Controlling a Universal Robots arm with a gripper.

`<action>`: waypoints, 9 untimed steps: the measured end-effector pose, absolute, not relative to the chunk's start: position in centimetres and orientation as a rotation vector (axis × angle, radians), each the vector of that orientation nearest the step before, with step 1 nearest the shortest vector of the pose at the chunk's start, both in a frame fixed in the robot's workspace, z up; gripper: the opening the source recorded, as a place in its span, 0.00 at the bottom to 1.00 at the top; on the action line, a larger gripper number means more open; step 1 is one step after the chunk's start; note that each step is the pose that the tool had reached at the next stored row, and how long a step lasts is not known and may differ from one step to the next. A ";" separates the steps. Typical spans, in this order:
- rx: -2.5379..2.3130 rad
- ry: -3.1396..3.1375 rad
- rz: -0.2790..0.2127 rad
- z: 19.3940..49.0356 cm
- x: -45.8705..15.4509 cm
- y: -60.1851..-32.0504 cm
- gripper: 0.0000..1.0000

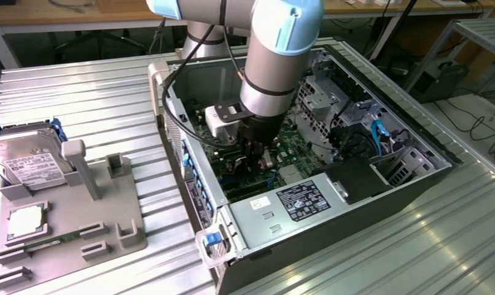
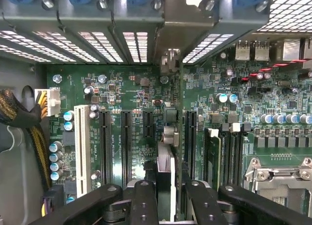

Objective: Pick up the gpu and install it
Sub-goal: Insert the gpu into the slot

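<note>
Gripper held the gpu edge-on, low over the motherboard slots inside the open case.

In the wrist view the gripper pinched the gpu between its fingers; the card ran straight ahead of the tool as a thin upright blade, its silver end bracket far out in front against the case's rear slot openings. Directly beneath the tool lay the motherboard, with black expansion slots just to either side of the card's lower edge. In the exterior view the gripper hung deep in the computer case. Judged from this, seating well called for keeping the card vertical, lining its edge along one slot, matching the bracket to its opening, then pressing down evenly without twisting.
</note>
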State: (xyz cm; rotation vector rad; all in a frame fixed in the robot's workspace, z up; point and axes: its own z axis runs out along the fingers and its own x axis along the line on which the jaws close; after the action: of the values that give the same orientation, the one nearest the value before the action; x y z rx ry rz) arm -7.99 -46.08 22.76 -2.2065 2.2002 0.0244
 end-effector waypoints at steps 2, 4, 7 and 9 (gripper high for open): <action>-2.206 2.200 0.025 22.7 -8.0 -46.1 0.27; -2.206 2.200 0.025 22.7 -8.0 -46.1 0.27; -2.205 2.199 0.025 22.7 -8.0 -46.1 0.35; -2.206 2.200 0.025 22.9 -8.0 -46.1 0.35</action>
State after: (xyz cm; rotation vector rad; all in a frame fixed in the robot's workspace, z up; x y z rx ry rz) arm -8.00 -46.08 22.86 -2.2061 2.1997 0.0247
